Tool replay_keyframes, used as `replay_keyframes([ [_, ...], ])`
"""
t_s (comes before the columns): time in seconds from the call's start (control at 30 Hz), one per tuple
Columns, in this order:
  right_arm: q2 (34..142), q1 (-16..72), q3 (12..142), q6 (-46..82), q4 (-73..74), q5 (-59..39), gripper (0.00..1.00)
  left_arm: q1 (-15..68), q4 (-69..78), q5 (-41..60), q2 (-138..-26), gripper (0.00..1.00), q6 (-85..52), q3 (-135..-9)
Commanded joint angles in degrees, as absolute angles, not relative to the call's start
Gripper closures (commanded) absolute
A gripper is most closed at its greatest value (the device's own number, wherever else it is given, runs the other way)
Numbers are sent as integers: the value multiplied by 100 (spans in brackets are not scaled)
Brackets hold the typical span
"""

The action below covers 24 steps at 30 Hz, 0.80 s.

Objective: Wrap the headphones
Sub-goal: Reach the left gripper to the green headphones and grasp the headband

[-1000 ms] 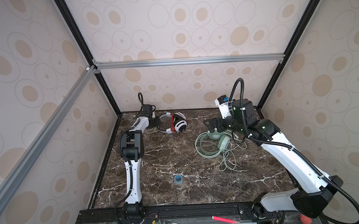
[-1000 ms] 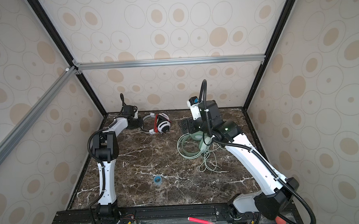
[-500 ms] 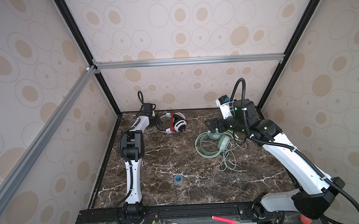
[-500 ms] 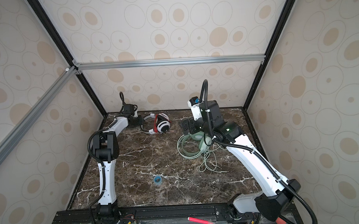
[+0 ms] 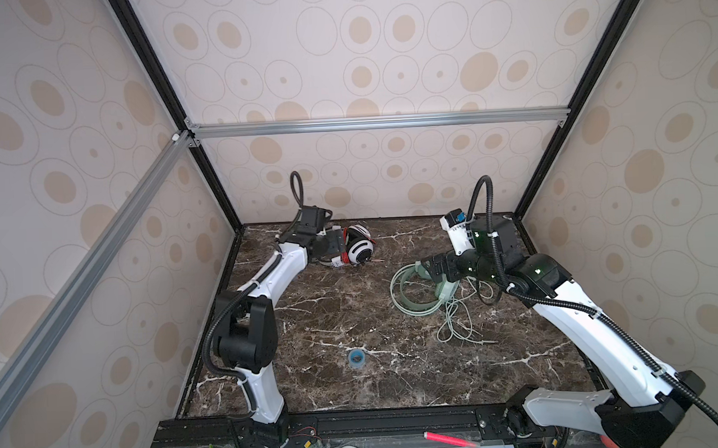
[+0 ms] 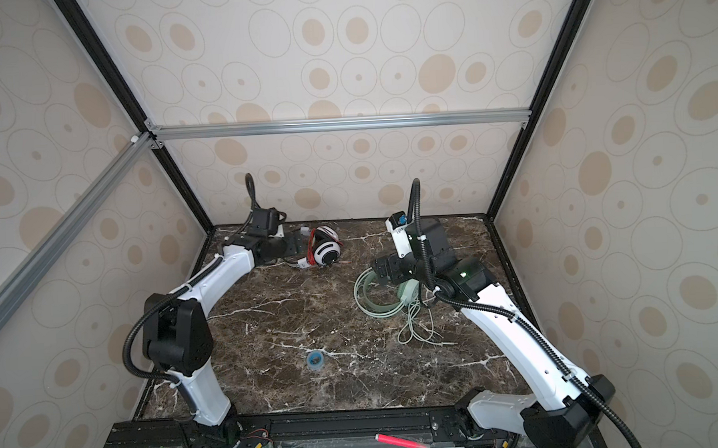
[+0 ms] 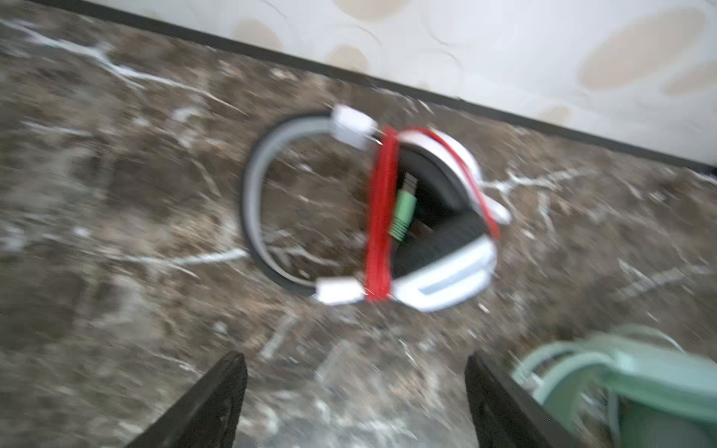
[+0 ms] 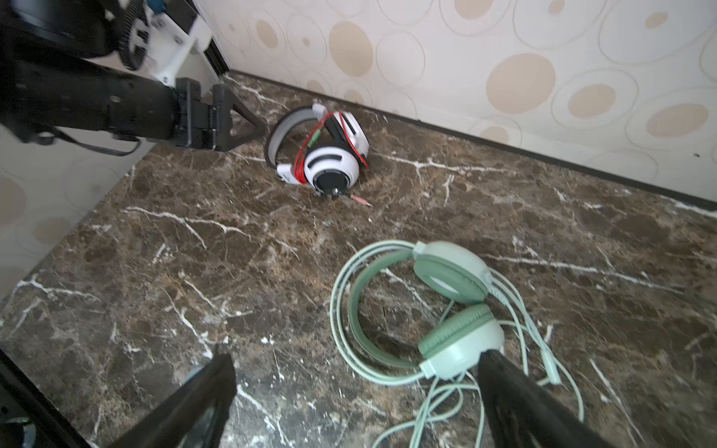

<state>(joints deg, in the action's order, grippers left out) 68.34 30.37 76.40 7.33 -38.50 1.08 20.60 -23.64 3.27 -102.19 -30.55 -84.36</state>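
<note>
Low centre of a top view: a small blue ring [image 5: 357,357] lies on the brown, white-veined marble tabletop [image 5: 323,393].

Right of centre, the mint-green headphones [image 8: 454,306] lie flat with their padded cups together. The pale cord [image 8: 551,360] sits in loose loops beside them. We see the right pincer [image 8: 355,353] spread wide and holding nothing. Its fingers are high above the headphones, not touching them.

Upper centre, near the rear wall [image 5: 389,182], the white-and-black headphones [image 7: 442,271] have the red cord [image 7: 380,217] wound across the cups. The left pincer [image 7: 354,356] gapes empty beside the headband [image 7: 256,186]. A second ago it was shut there.
</note>
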Motion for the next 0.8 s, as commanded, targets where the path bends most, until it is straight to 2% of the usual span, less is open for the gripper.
replay_keyframes([
  [0.0, 6403, 2868, 7242, 697, -3981, 214, 0, 2947, -2065, 299, -10046, 10, -4315, -7685],
  [0.1, 6099, 2721, 6892, 722, -3957, 160, 0, 3700, -1713, 196, -10007, 8, -5050, -7388],
  [0.13, 5991, 2670, 6748, 761, -3917, 114, 0, 3904, -1700, 164, -10053, 3, -5277, -7382],
  [0.27, 5591, 2585, 6233, 900, -3762, -78, 0, 4559, -1584, -161, -10221, 2, -5932, -7315],
  [0.77, 5267, 2566, 5871, 1399, -3785, 262, 0, 4598, -1503, 38, -11315, 4, -5970, -7915],
])
